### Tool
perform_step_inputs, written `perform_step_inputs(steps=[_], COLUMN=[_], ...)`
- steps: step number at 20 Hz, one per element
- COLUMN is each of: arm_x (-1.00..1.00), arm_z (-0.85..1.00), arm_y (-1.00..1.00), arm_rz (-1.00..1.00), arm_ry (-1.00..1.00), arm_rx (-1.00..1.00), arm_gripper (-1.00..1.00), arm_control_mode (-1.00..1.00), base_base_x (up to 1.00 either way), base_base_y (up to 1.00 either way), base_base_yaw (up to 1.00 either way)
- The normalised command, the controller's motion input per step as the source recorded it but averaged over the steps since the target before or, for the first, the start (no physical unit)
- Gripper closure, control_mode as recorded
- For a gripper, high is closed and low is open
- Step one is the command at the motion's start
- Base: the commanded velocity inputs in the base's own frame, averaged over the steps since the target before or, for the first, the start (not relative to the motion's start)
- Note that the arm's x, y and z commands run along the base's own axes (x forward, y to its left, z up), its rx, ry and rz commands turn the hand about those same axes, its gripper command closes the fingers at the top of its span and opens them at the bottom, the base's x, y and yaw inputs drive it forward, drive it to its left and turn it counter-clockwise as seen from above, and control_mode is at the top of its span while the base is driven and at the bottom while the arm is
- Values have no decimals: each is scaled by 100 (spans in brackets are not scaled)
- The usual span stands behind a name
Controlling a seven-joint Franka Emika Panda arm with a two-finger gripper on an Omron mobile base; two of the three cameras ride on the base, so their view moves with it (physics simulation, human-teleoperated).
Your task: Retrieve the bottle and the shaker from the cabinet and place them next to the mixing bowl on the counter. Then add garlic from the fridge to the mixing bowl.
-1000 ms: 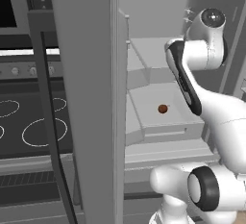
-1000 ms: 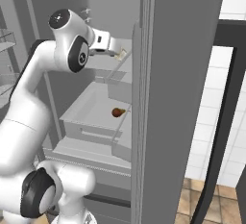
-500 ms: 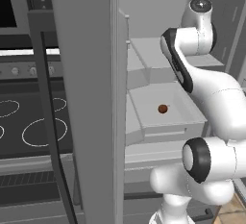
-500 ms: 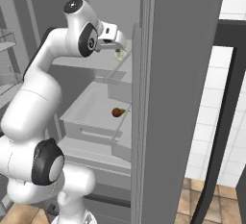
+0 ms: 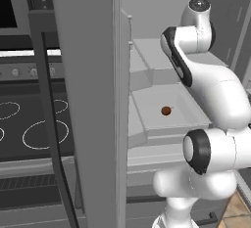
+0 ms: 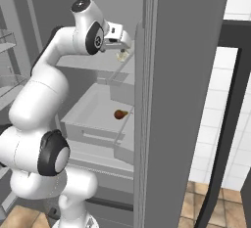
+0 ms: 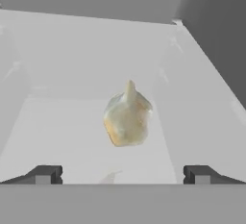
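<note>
The fridge stands open, and my arm reaches into its pale interior. A pale cream garlic bulb with a pointed tip lies on a white shelf, centred a short way ahead of my gripper. The two dark fingertips stand wide apart with nothing between them. From the right base view the gripper hovers high in the fridge, just above the garlic. The bottle, shaker, cabinet, mixing bowl and counter are out of view.
A small brown item lies in the white drawer below the shelf. The grey fridge door stands open on the left. Beyond it is a black stovetop with ringed burners. A tiled wall is on the right.
The arm has risen and swung its hand up and further into the fridge, toward the shelf with the garlic. The jaws have stayed wide apart.
</note>
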Motion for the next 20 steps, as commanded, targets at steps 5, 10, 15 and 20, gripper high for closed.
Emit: perform_step_inputs(steps=[5, 10, 15, 20], arm_x=[28, 25, 20, 24], arm_z=[-25, -19, -14, -16], arm_y=[-12, -14, -6, 0], arm_rz=[0, 0, 0, 0], arm_ry=[0, 0, 0, 0], arm_rx=[0, 0, 0, 0], arm_gripper=[-100, -100, -100, -100], arm_control_mode=[-100, -100, -100, -100], base_base_x=[0, 0, 0, 0], base_base_y=[0, 0, 0, 0], base_base_yaw=[0, 0, 0, 0])
